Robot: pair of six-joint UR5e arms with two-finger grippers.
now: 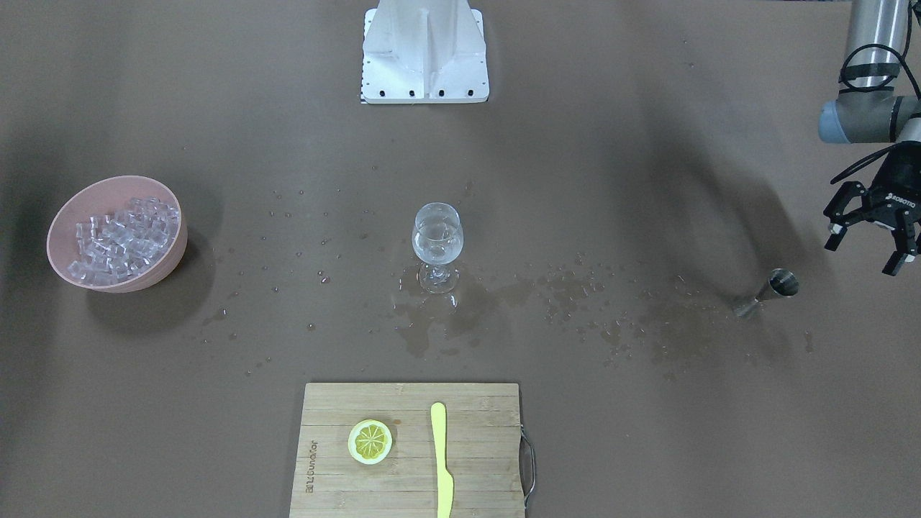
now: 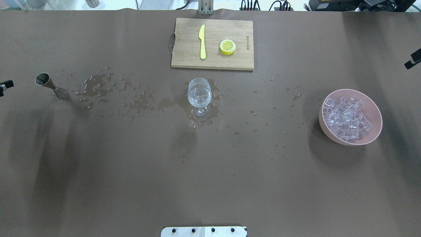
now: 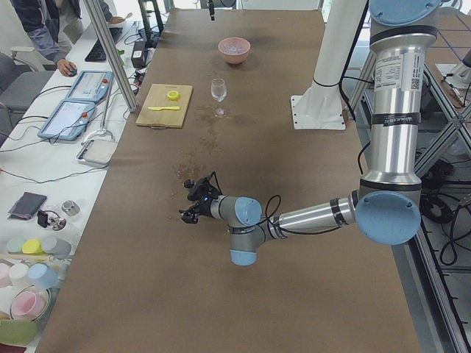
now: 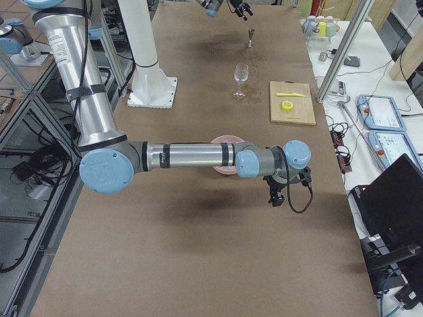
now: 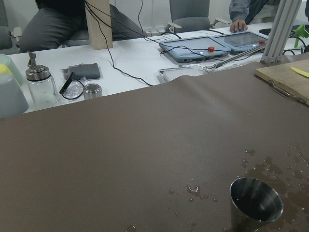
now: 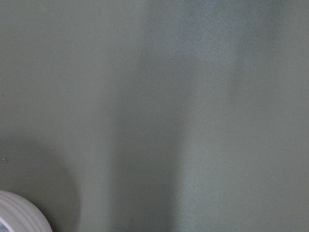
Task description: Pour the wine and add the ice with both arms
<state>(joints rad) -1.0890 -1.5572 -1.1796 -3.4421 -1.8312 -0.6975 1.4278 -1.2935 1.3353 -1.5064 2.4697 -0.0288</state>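
A wine glass stands mid-table with a small measure of clear wine in its bowl. The ice fills a pink bowl, seen on the right in the overhead view as ice. A steel jigger stands upright on the wet table. My left gripper hangs open just outboard of it, holding nothing. The left wrist view shows the jigger looking empty. My right gripper shows, beyond the bowl; it is open.
A wooden cutting board at the operators' edge carries a lemon slice and a yellow knife. Spilled drops and puddles run between jigger and glass. The white pedestal stands at the robot's side.
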